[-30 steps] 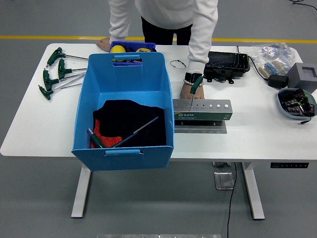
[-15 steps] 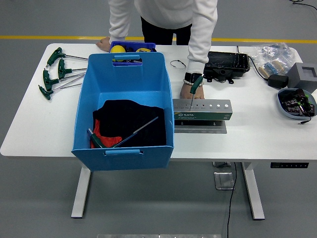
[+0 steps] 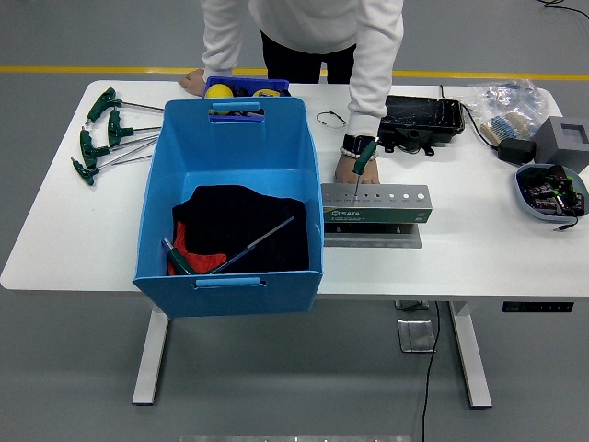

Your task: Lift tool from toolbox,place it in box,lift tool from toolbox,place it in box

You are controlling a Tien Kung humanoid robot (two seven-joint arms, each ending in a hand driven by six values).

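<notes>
A grey metal tool stand (image 3: 376, 204) sits on the white table (image 3: 479, 249) just right of the big blue box (image 3: 230, 203). One green-handled T-wrench (image 3: 362, 162) stands upright in a hole at the stand's left end. Inside the box, another green-handled wrench (image 3: 225, 258) lies on black and red cloth. A person at the far side rests one hand (image 3: 348, 168) on the table right behind the stand, close to the upright wrench, and the other hand (image 3: 192, 81) on the far left edge. Neither robot hand is in view.
Several green T-wrenches (image 3: 106, 133) lie at the far left of the table. A small blue bin (image 3: 247, 87) sits behind the box. A black case (image 3: 421, 120), a plastic bag (image 3: 502, 106), a grey block (image 3: 563, 140) and a bowl of parts (image 3: 550, 191) sit at the right.
</notes>
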